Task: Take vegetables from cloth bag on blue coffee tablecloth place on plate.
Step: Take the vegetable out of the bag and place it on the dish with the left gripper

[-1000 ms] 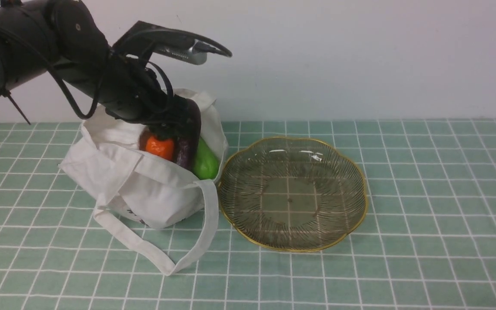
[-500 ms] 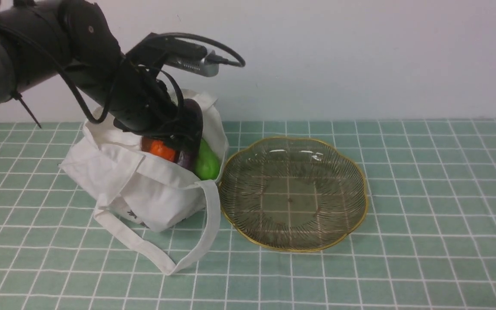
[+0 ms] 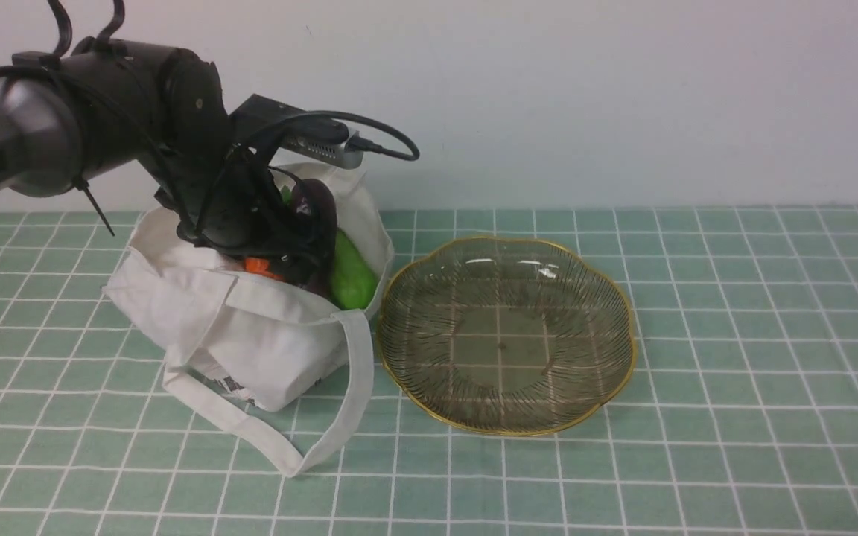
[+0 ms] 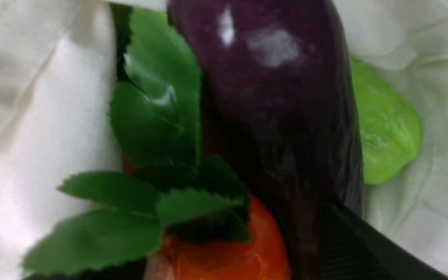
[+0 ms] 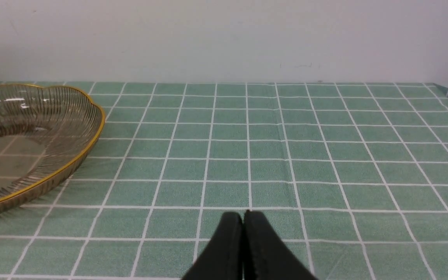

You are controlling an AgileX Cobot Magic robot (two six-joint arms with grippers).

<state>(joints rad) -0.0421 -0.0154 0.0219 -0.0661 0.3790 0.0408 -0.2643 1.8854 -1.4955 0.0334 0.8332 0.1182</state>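
The white cloth bag [image 3: 250,335] lies on the teal checked tablecloth [image 3: 734,298], mouth facing up. Inside are vegetables: a round orange one [image 4: 239,252] with green leaves [image 4: 158,128], a glossy purple eggplant [image 4: 278,97] and a bright green one [image 3: 351,275]. My left gripper [image 3: 287,253] is down in the bag's mouth, open, jaws wide apart on either side of the orange vegetable and eggplant; one black finger [image 4: 348,249] lies against the eggplant's side. The glass plate [image 3: 626,327] sits empty to the bag's right. My right gripper [image 5: 243,217] is shut above the cloth, holding nothing.
A bag strap [image 3: 354,402] loops forward over the cloth, close to the plate's left rim. A pale wall [image 3: 623,97] runs behind the table. A cable [image 3: 392,149] arcs from the left wrist camera above the bag.
My left arm has come down and slightly back, pushing the gripper deeper into the bag's mouth; less of the orange vegetable shows from the front. The jaws kept the same width.
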